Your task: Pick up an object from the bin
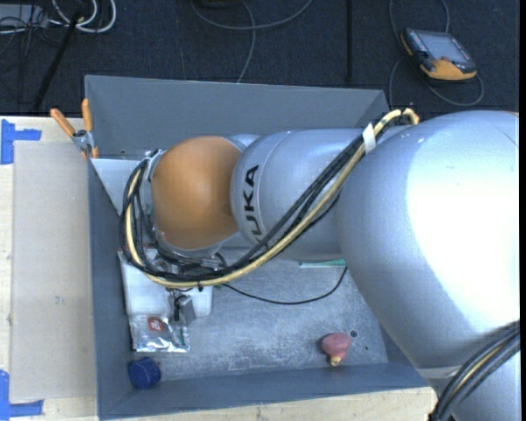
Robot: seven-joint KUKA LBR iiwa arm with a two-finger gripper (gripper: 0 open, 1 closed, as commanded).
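**Grey metal bin [272,340] on a light wooden tabletop: gripper [182,312] low over a packet**

- Likely target: clear crinkled plastic packet [160,333] with a small reddish piece inside. It lies flat on the bin floor, just below and slightly left of the gripper. Contact not confirmed.
- Gripper apart or together: cannot tell. It shows as a dark shape under the orange wrist cover [193,191].
- White flat block [140,292] is just left of the gripper, touching or overlapping the packet's upper edge.
- Blue round cap [144,373] is further below-left, beside the packet's corner.
- Pink rounded lump [337,346] is well off to the right, alone.

Risks, as I judge them:
- Slick, flat film may slide or buckle instead of being pinched.
- The close block could be caught along with it.
- The nearby bin wall leaves little room.

Hidden: the arm and its cables cover much of the bin floor. The packet's contents are too small to identify.
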